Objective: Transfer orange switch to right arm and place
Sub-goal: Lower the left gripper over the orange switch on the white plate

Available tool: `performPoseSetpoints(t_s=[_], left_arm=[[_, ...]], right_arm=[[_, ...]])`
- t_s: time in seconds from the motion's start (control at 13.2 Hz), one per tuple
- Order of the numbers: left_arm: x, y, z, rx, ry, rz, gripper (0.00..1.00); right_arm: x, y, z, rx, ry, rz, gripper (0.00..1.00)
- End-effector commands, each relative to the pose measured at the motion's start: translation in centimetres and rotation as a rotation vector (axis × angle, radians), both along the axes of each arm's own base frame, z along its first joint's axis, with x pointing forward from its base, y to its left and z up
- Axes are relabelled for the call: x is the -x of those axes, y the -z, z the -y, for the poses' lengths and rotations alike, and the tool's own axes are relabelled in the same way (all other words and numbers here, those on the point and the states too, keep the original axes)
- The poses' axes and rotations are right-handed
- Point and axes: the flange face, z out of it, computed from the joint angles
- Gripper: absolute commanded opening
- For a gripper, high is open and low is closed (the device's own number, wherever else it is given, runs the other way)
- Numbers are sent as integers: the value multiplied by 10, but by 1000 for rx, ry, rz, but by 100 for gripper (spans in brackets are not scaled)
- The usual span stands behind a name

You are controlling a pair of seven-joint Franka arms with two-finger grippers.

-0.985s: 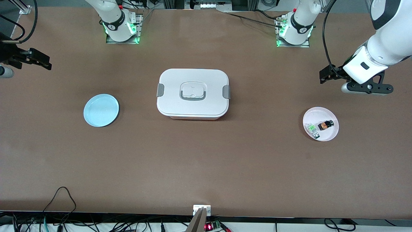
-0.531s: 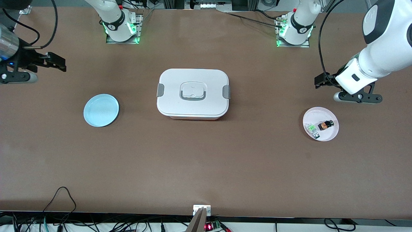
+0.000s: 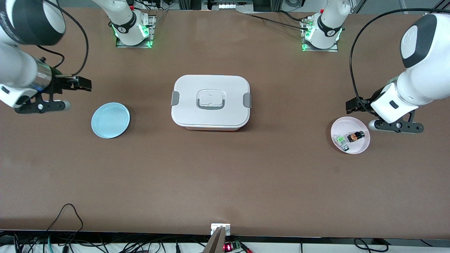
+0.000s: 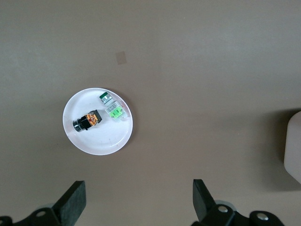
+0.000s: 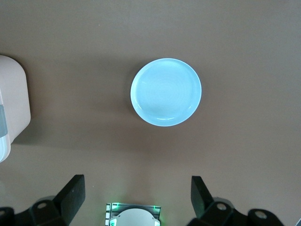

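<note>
Left gripper (image 3: pixel 353 105) up in the air, fingers (image 4: pixel 73 205) spread wide apart with nothing between them, hanging over bare table just beside the pink plate (image 3: pixel 362 147), at the plate's edge farther from the front camera. Ahead of the spread fingers and off to the left in the left wrist view, the pink plate (image 4: pixel 108 141) with its small parts. On that plate, the orange switch (image 3: pixel 355 136), a tiny black block with an orange section, lying on its side and apart from the gripper; same switch (image 4: pixel 87 121) plain in the left wrist view. Just beside it on the plate, a green-and-grey part (image 3: pixel 341 141), apparently two small pieces (image 4: pixel 113 106) close together, though too small to tell whether touching. Farther out from the left gripper, toward the middle of the table, a white lidded box (image 3: pixel 211 102) with grey clips and a handle in the lid, one corner (image 4: pixel 294 146) showing at the edge of the left wrist view. Right gripper (image 3: pixel 82 84) likewise up in the air, fingers (image 5: pixel 70 195) wide apart and holding nothing, over bare table near the blue plate (image 3: pixel 110 120), at the side of that plate farther from the front camera. Blue plate (image 5: pixel 165 92) bare, lying in the open ahead of the right gripper's fingers, with the white box's edge (image 5: pixel 14 103) off to one side. Brown table (image 3: pixel 225 182) under everything.
</note>
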Motion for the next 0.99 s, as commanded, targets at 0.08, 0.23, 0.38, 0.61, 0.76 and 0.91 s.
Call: performPoseSetpoints(t_s=[0.08,0.23,0.38,0.61,0.76,0.91], left_arm=[[-2,4,-16,-17,-66,-44,100],[6,12,-23,-39,-148,-113,100],[12,25,-39,-56,-219,-173,100],[25,68,-75,-59,-278,-238,100],[20,74,-81,-87,-279,-186,100],[15,92,-87,-116,-307,-114,100]], right_arm=[[-1,-9,-7,18,-1,27,100],[-2,-9,-5,17,4,29,100],[-3,-9,-3,10,9,32,100],[-4,-8,0,11,12,38,100],[-4,-8,1,10,14,38,100],[-4,-8,1,9,13,38,100]])
